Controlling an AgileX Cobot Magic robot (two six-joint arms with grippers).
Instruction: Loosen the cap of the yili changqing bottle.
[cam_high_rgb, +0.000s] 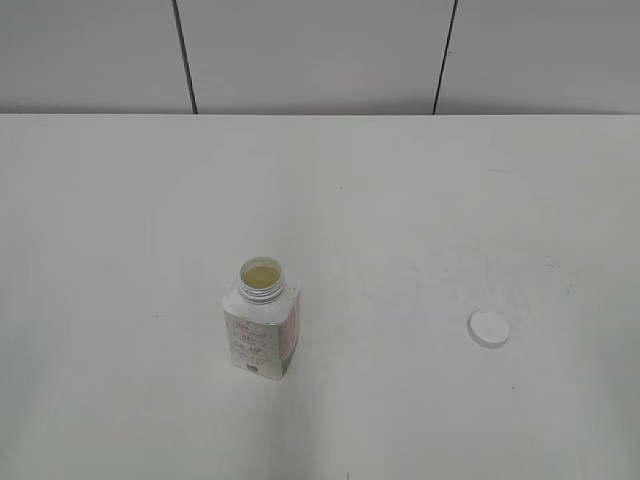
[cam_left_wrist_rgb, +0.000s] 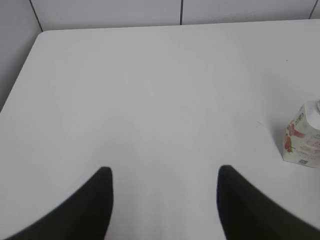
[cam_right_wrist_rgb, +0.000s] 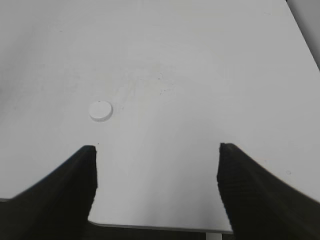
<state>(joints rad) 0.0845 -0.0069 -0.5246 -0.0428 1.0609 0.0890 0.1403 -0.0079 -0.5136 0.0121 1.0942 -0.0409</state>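
Neither end effector shows in the exterior view: just the yili changqing bottle (cam_high_rgb: 261, 320) upright on the surface (cam_high_rgb: 120, 220), neck open, and the cap (cam_high_rgb: 489, 328) lying flat, well apart to its right. Left wrist view: left end effector (cam_left_wrist_rgb: 162, 172) spread wide, empty, bottle at the right edge. Right wrist view: right end effector (cam_right_wrist_rgb: 157, 150) wide too, cap ahead-left. The risk, as I judge it: any stray nudge tips the uncapped bottle and spills it.

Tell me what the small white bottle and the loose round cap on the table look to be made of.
Squat white printed bottle: probably opaque plastic with a slight sheen, moulded threads at its open neck.
Flat round white cap: likely matte plastic, uniform white; its rim detail is too small to judge.
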